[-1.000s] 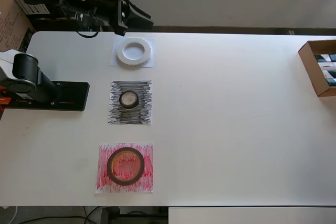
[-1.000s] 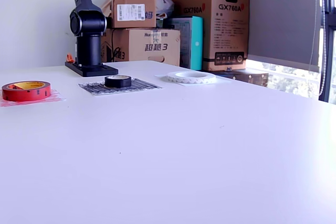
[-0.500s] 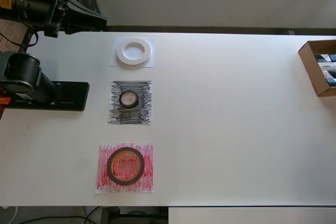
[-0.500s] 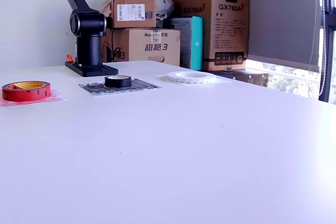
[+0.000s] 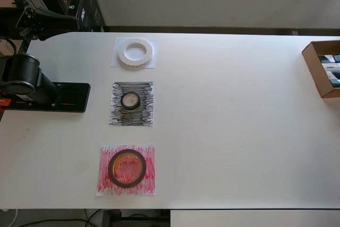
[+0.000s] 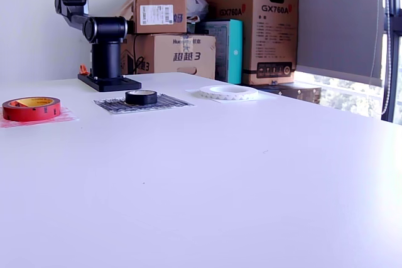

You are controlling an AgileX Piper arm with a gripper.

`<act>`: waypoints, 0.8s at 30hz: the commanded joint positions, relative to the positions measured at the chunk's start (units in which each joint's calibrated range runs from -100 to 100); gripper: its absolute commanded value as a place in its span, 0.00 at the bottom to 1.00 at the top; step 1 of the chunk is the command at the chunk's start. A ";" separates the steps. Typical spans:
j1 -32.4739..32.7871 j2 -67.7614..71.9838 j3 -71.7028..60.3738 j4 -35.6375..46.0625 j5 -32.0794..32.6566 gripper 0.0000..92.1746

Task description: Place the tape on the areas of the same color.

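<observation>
In the overhead view the large white ring (image 5: 135,52) lies on the plain white sheet (image 5: 116,63). The small black roll (image 5: 130,100) lies on the black-scribbled sheet (image 5: 145,115). The dark-red roll (image 5: 127,167) with its yellowish core lies on the red-scribbled sheet (image 5: 105,184). The exterior view shows the same: red roll (image 6: 30,108), black roll (image 6: 141,96), white ring (image 6: 229,92). My gripper (image 5: 62,22) is folded back at the table's far left corner, well away from all rolls and holding nothing. Its jaws are too dark to read.
The arm's black base (image 5: 58,97) is bolted at the overhead view's left, beside the black sheet. An open cardboard box (image 5: 322,68) sits at the right edge. Stacked cardboard boxes (image 6: 248,26) stand behind the table in the exterior view.
The arm has pulled back to the overhead view's left, from above the white ring to the table's far left corner, and folded over its base. The rolls and sheets have not moved.
</observation>
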 commanded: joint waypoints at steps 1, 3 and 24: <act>0.20 -3.64 6.85 -13.22 -0.84 0.00; 0.27 -7.00 8.94 -13.22 -0.84 0.00; 1.22 -15.42 20.30 -13.81 -2.72 0.00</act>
